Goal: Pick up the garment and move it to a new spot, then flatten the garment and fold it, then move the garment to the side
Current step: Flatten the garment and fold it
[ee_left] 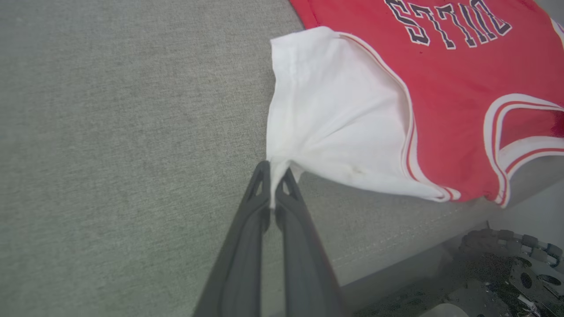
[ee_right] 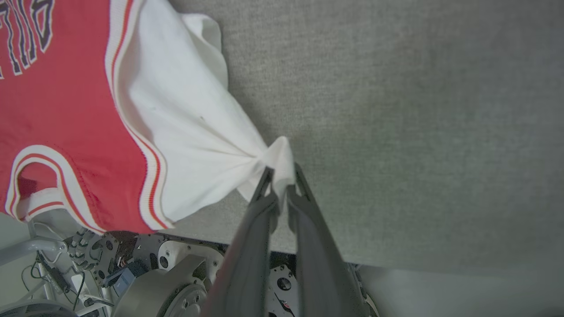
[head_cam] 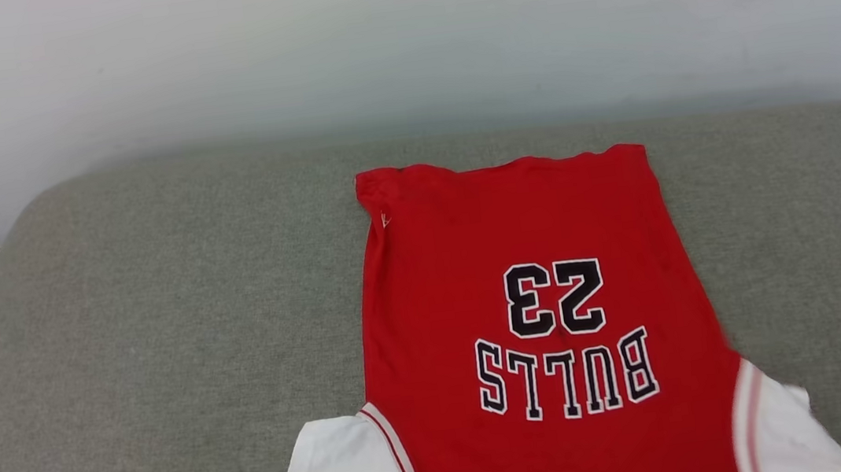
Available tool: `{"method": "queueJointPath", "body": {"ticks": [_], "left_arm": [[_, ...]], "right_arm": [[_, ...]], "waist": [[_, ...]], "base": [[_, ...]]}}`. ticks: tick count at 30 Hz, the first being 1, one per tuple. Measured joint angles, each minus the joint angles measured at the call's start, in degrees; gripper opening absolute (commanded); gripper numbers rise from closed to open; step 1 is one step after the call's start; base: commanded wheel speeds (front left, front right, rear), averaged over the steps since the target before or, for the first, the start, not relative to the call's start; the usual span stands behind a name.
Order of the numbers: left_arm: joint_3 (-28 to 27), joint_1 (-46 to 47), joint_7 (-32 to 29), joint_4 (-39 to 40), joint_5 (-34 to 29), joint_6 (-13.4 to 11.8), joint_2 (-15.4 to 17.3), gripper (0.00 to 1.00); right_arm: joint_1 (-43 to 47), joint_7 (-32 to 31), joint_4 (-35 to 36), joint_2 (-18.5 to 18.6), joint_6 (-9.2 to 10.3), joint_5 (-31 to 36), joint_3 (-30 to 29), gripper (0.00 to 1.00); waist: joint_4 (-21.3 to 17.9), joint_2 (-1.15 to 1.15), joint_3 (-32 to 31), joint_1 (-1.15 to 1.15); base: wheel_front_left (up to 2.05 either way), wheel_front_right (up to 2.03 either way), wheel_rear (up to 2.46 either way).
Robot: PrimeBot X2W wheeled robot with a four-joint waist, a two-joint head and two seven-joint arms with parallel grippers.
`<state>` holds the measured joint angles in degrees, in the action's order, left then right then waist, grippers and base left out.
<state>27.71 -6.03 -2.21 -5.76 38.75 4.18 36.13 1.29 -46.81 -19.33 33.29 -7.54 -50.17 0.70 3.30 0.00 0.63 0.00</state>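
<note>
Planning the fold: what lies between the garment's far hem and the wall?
Bare grey cushion lies between the garment and the wall, per the head view.

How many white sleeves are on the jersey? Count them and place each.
2. The left sleeve is pinched by the left gripper; the right sleeve is pinched by the right gripper. Both are at the garment's near end.

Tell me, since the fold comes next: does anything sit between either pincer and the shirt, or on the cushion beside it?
Nothing visible does. The left pincer and the right pincer each pinch the shirt directly by a white sleeve, and the grey cushion on both sides shows no other thing.
</note>
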Motion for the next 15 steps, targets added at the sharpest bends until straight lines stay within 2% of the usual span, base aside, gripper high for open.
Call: {"method": "queueJointPath", "body": {"ticks": [7, 15], "left_arm": [[1.3, 0.5, -5.5, 9.5, 1.1, -1.2, 0.4, 0.00], [2.3, 3.1, -12.2, 21.1, 0.5, -3.2, 1.9, 0.00]], "right_arm": [[-6.4, -3.8, 5.2, -1.0, 0.03, 1.1, -4.7, 1.00], [-23.5, -13.6, 10.0, -3.4, 0.03, 8.0, -8.8, 1.00]], "waist": [[1.5, 0.00, 3.9, 0.00], [4.8, 0.00, 11.9, 0.01]], "base": [[0.00, 0.00, 0.00], [0.00, 0.00, 0.00]]}}
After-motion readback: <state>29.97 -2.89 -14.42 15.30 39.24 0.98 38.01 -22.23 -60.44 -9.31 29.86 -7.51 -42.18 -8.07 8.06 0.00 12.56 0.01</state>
